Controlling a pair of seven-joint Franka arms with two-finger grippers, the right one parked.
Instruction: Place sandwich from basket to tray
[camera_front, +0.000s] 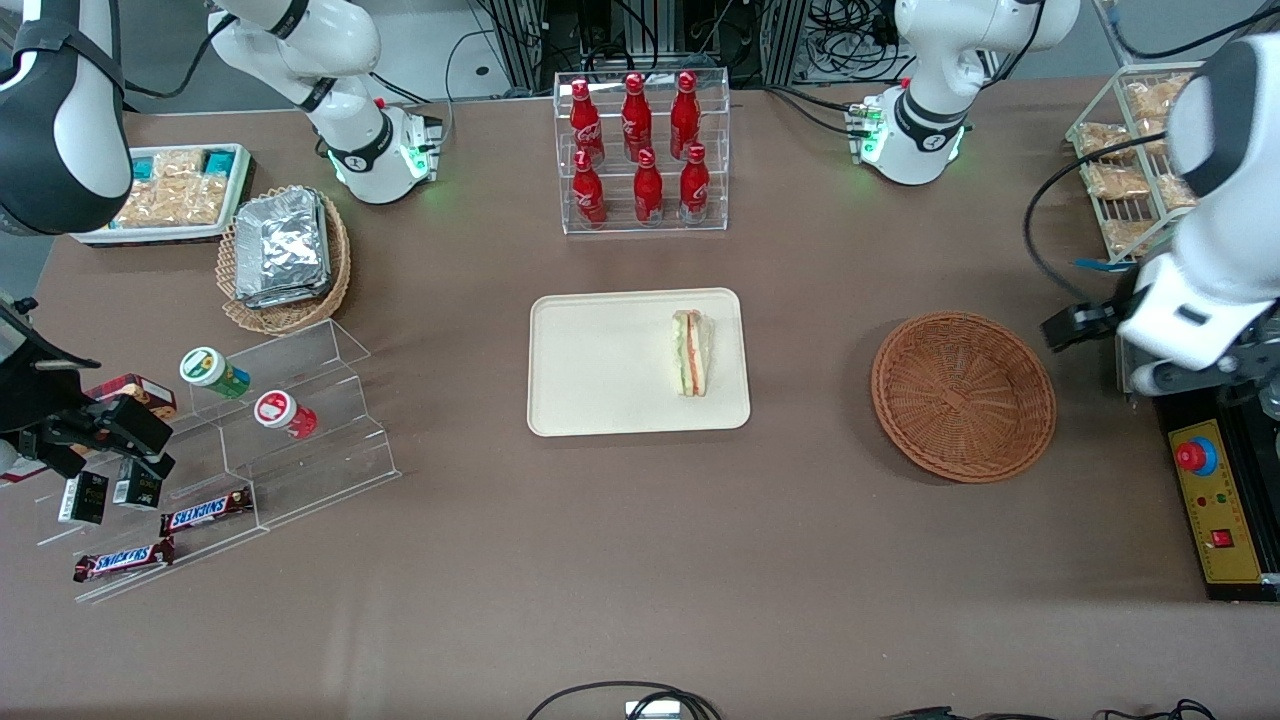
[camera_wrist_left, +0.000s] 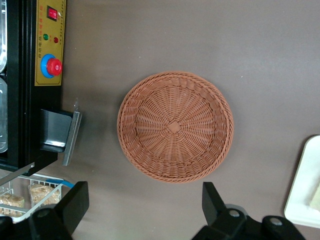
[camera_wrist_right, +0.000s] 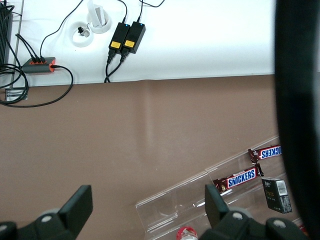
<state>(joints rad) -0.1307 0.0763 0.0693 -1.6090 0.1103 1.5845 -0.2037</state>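
Small triangular sandwich (camera_front: 691, 352) of white bread, green, red and yellow filling showing along its cut edge: lies on the flat cream-beige rectangular plastic tray (camera_front: 600, 362), smooth, rounded corners, low raised rim. Sandwich sits at the tray end nearest the round reddish-brown woven wicker basket (camera_front: 964, 395). Basket is shallow, tight radial weave with a small square knot at centre, nothing in it; stands on the brown table cloth (camera_front: 640, 580), well apart from the tray, toward the working arm's end of the table.

Left arm's black two-finger gripper (camera_wrist_left: 142, 210): fingers (camera_wrist_left: 75, 202) spread wide, holding nothing, raised above the table beside the basket rim. In the front view the white arm (camera_front: 1215, 250) hangs over the table edge, above the black-and-yellow control box with red button (camera_front: 1215, 505).
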